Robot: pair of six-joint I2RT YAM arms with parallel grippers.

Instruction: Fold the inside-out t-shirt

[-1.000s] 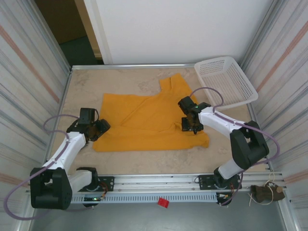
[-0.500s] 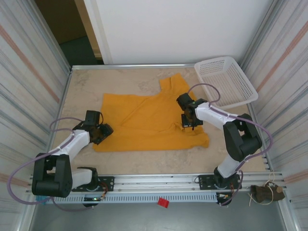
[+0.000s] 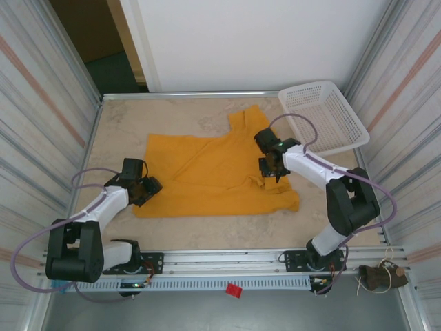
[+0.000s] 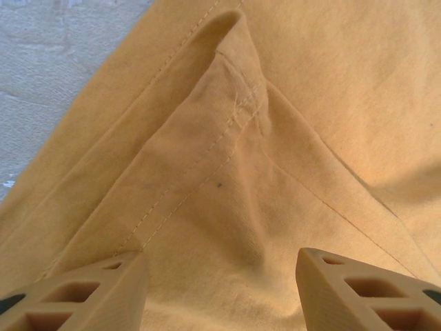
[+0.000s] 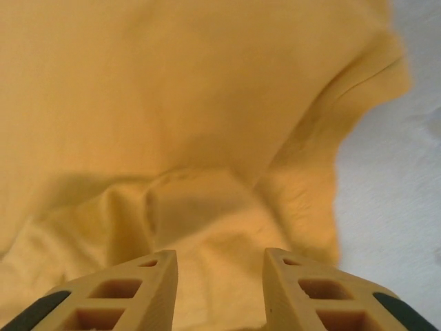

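plain mustard-yellow t-shirt, white lattice basket, beige marbled table

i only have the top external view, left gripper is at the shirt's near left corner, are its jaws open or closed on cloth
Observer: On the left wrist camera the left gripper is open, jaws wide apart, with no cloth pinched between them.
Operator: whats lying under it
Observer: A triangular flap of the t-shirt, with a stitched seam running up toward its tip.
Operator: and the right one
Observer: On the right wrist camera the right gripper is open too, over a bunched ridge of cloth.
Operator: how close to the shirt edge
Observer: Close. Bare table shows just right of that ridge.
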